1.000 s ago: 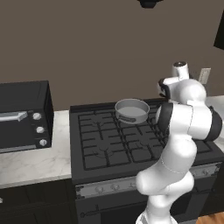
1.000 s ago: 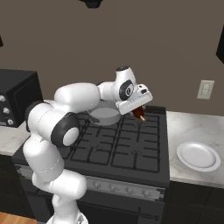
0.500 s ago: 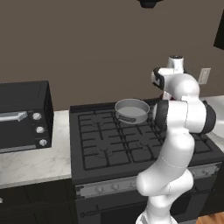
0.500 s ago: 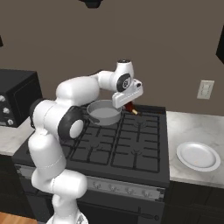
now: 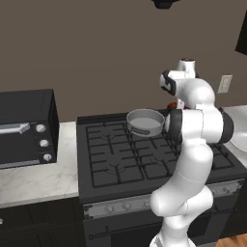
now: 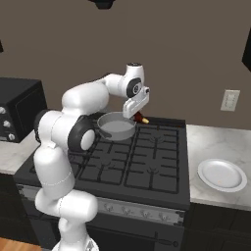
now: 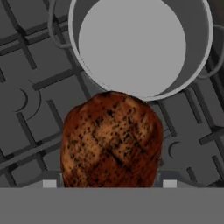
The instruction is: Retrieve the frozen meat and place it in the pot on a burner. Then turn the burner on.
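Over the last second we swing our gripper [image 6: 137,115], jaws closed around the frozen meat [image 7: 111,139], leftward from the right side of the stove [image 6: 147,166] to just beside the pot's [image 6: 116,126] rim, so the drop into it looks close.

The black stove [image 6: 147,162] bears the grey pot [image 6: 116,126]; the marble counter [image 6: 215,193] a white plate [image 6: 221,174].
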Available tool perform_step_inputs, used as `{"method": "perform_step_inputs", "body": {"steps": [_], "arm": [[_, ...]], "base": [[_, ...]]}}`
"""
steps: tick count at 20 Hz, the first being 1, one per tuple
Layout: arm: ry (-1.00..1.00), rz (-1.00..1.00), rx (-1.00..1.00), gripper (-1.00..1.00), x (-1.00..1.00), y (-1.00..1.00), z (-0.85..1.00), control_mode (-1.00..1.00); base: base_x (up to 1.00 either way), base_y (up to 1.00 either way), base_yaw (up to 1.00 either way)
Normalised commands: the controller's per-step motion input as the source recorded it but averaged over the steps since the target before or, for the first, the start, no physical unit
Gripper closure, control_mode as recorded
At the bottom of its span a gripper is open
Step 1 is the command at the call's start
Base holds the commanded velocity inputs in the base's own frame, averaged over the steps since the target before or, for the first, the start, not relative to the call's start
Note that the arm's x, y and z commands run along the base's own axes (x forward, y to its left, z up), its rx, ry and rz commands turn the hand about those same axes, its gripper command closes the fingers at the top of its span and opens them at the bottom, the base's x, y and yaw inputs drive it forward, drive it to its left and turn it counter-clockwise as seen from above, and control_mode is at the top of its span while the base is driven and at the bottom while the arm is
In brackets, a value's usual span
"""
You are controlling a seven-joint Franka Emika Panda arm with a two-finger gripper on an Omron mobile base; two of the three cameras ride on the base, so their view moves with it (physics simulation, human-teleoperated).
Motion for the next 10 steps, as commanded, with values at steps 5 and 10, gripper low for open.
{"method": "perform_step_inputs", "body": {"steps": [5,10], "arm": [[0.0,0.17,0.0,1.0,0.19,0.52,-0.2,-1.0],[-0.05,0.08,0.0,1.0,0.39,0.16,-0.03,-1.0]], "base": [[0.0,0.0,0.0],[0.0,0.0,0.0]]}}
